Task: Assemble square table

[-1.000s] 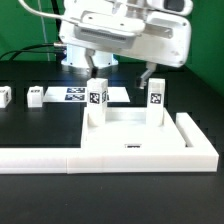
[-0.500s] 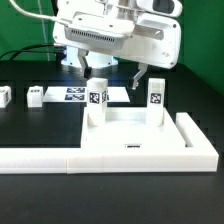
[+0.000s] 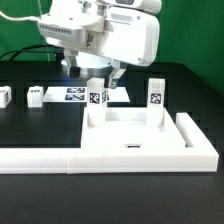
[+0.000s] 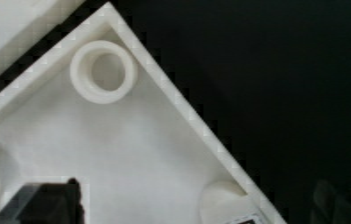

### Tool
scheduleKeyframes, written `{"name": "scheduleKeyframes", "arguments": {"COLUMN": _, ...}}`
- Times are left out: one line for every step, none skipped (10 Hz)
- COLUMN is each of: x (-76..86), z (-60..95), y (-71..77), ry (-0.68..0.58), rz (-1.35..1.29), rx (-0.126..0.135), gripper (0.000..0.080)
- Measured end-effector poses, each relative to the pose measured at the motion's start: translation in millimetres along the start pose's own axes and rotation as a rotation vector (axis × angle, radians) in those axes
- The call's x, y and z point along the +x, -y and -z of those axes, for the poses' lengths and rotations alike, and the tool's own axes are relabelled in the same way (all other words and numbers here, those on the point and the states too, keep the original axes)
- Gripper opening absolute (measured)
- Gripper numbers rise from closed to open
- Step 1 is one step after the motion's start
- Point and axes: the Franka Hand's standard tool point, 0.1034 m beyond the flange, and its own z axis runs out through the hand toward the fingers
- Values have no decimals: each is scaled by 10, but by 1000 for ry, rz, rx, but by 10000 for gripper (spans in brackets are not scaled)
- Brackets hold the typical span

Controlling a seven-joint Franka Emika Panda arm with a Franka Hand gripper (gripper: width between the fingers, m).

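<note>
— A lab, is it?
— Robotics lab, I'd say: white robot arm [image 3: 100, 35] over a black table [image 3: 40, 125], tag-printed marker board [image 3: 72, 95], plain green backdrop [image 3: 200, 40].

A black table [image 3: 40, 125] carries a white tabletop [image 3: 125, 124], lying in the corner of a long L-shaped barrier [image 3: 40, 158]. Toward the exterior view's left lie a small leg [image 3: 35, 96], a second leg [image 3: 4, 95] and the marker board [image 3: 70, 95].

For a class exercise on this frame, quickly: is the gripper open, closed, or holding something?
Gripper: open, holding nothing.
</note>
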Motion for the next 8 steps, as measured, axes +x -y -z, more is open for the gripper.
{"name": "scheduleKeyframes", "arguments": {"x": 5, "z": -3, "y": -9, "ry": 0, "rz": -75, "rx": -2, "gripper": 649}}
{"name": "scheduleKeyframes", "arguments": {"x": 8, "z": -7, "y": -8, "ry": -1, "rz": -131, "rx": -2, "gripper": 649}}
{"name": "scheduleKeyframes", "arguments": {"x": 10, "z": -7, "y": -10, "ry": -1, "rz": -196, "rx": -2, "gripper": 649}}
{"name": "scheduleKeyframes", "arguments": {"x": -16, "z": -13, "y": 13, "ry": -2, "rz": -247, "rx": -5, "gripper": 649}}
{"name": "scheduleKeyframes", "arguments": {"x": -109, "z": -38, "y": 125, "ry": 3, "rz": -336, "rx": -9, "gripper": 649}}
{"name": "scheduleKeyframes", "arguments": {"x": -167, "z": -59, "y": 260, "ry": 9, "rz": -414, "rx": -5, "gripper": 649}}
{"name": "scheduleKeyframes", "arguments": {"x": -163, "z": -88, "y": 363, "ry": 8, "rz": -484, "rx": -15, "gripper": 649}}
{"name": "scheduleKeyframes", "arguments": {"x": -145, "z": -115, "y": 467, "ry": 4, "rz": -553, "rx": -7, "gripper": 649}}
